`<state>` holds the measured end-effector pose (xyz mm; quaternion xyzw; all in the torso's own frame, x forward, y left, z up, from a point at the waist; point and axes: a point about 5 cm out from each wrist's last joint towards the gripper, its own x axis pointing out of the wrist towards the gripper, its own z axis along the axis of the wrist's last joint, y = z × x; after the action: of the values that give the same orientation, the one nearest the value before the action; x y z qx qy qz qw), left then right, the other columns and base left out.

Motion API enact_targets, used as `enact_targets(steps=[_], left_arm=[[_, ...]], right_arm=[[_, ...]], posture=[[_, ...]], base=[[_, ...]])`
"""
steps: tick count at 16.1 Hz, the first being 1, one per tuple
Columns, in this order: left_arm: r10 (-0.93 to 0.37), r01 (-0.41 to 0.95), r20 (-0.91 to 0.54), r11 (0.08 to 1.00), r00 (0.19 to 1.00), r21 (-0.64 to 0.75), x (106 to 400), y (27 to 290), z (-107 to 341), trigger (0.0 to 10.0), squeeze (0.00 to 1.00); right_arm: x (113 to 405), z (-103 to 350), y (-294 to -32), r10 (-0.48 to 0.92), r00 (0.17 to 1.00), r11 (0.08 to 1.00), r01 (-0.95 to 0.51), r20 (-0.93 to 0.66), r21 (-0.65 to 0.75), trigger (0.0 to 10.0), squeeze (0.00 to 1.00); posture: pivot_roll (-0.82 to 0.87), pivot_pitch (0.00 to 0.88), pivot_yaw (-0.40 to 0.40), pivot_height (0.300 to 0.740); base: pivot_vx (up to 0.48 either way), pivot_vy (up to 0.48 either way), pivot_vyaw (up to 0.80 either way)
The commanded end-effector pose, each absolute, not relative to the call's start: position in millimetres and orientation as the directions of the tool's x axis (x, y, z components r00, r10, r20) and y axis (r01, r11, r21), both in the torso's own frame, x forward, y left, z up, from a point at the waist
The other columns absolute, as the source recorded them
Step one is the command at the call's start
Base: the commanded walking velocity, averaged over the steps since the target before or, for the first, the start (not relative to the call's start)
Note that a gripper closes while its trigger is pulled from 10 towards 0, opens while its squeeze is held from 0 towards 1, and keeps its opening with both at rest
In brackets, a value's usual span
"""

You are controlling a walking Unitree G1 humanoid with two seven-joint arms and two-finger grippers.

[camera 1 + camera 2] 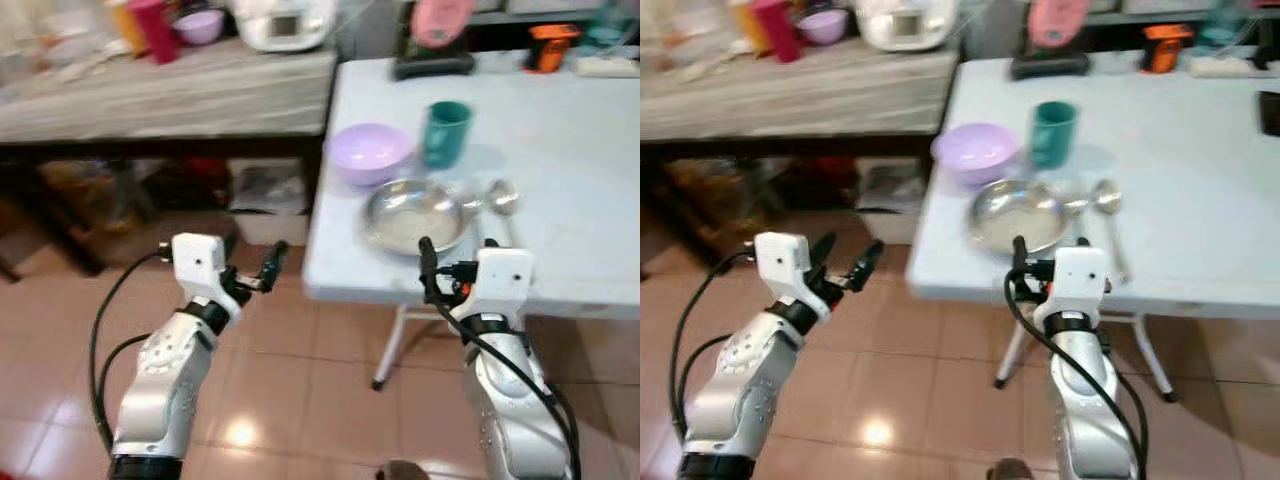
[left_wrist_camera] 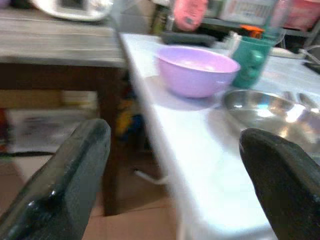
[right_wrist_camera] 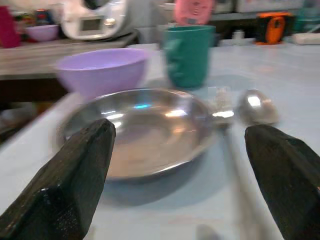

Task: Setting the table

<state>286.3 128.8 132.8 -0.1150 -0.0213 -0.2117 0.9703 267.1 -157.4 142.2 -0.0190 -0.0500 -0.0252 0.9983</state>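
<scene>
On the white table (image 1: 570, 130), near its left front corner, stand a purple bowl (image 1: 370, 152) and a teal cup (image 1: 445, 132). In front of them lie a shiny steel plate (image 1: 413, 215) and, to its right, a metal spoon (image 1: 501, 197). My right gripper (image 1: 458, 250) hovers open at the table's front edge, just short of the steel plate (image 3: 145, 130), with nothing between its fingers. My left gripper (image 1: 254, 256) is open over the floor to the left of the table corner and faces the purple bowl (image 2: 195, 69).
A low counter (image 1: 170, 95) on the left carries a white rice cooker (image 1: 285, 22), a red cup (image 1: 155, 28) and a small purple bowl (image 1: 200, 25); boxes sit beneath it. A pink item (image 1: 440, 25) and an orange item (image 1: 552, 45) stand at the table's far edge. Tiled floor (image 1: 300, 390) lies below.
</scene>
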Motion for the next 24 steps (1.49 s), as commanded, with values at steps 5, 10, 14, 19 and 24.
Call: enact_targets(steps=[5, 10, 14, 19, 24], left_arm=[[-0.429, 0.436, 0.077, 0.877, 0.9, -0.204, 281, 133, 129, 10.0, 0.0], [-0.562, 0.563, 0.041, 0.821, 0.826, -0.094, 265, 137, 124, 10.0, 0.0], [-0.674, 0.673, 0.004, 0.738, 0.739, -0.042, 256, 138, 122, 10.0, 0.0], [-0.751, 0.751, -0.013, 0.66, 0.66, 0.018, 248, 135, 125, 10.0, 0.0], [-0.767, 0.767, -0.013, 0.641, 0.642, 0.035, 246, 134, 125, 10.0, 0.0]], right_arm=[[266, 148, -157, -0.047, 0.991, 0.998, 0.052, 0.124, -0.039, 10.0, 0.0], [265, 152, -161, -0.073, 0.988, 0.993, 0.085, 0.134, -0.087, 10.0, 0.0], [263, 151, -180, -0.172, 0.979, 0.979, 0.182, 0.106, -0.094, 10.0, 0.0], [262, 152, -184, -0.153, 0.987, 0.988, 0.153, 0.053, 0.01, 10.0, 0.0], [268, 149, -183, -0.107, 0.994, 0.983, 0.106, -0.005, 0.151, 10.0, 0.0]], posture=[[-0.26, 0.088, 0.1, 0.74], [-0.26, 0.096, 0.089, 0.74], [-0.26, 0.108, 0.085, 0.74], [-0.28, 0.146, 0.096, 0.74], [-0.27, 0.156, 0.103, 0.74]], base=[[0.081, 0.0, 0.0], [0.0, 0.0, 0.0], [0.0, 0.0, 0.0], [0.0, 0.0, 0.0], [0.0, 0.0, 0.0]])
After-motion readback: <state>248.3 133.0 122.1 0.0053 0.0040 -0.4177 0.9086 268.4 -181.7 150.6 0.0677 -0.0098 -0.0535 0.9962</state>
